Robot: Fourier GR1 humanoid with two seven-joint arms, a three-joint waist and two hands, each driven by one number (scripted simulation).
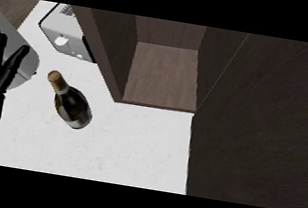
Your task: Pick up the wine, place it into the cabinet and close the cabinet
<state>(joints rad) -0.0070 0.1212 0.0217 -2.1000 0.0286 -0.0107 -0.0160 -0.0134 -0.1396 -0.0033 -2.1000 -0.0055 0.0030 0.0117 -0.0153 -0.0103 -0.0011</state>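
A white, faintly veined bench [128, 147] fills the lower middle of the view. At about ten o'clock, a silver appliance [67, 36] with a pale panel and a small round knob sits on it near the back edge. At nine o'clock a rounded grey metal object [24, 68] lies at the left edge, partly hidden. At about ten o'clock a strip of wood-toned surface [12, 5] shows beyond the bench.
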